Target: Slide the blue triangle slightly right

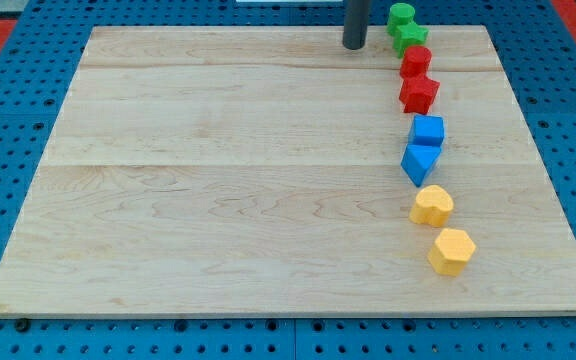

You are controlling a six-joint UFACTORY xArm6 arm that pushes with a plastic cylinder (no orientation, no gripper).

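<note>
The wooden bench (268, 180) fills most of the view, lying on a blue pegboard (8, 60) that shows around its edges. There is no pincer on this arm, so nothing is spread or pinched: only a dark rod comes down from the view's top, and my tip (354, 46) rests on the bench near its top edge.

All the blocks stand in a loose column on the view's right. From the view's bottom up: a yellow hexagon (452, 250), a yellow heart-like block (432, 205) just above it, then the blue triangle (419, 163) touching the blue cube (428, 130) above it. Higher up come the red star (419, 94) and a second red block (415, 61), then a green star-like block (407, 38) and a green round block (400, 15) at the top edge.

My tip is just to the left of the green blocks and well apart from the blue triangle.
</note>
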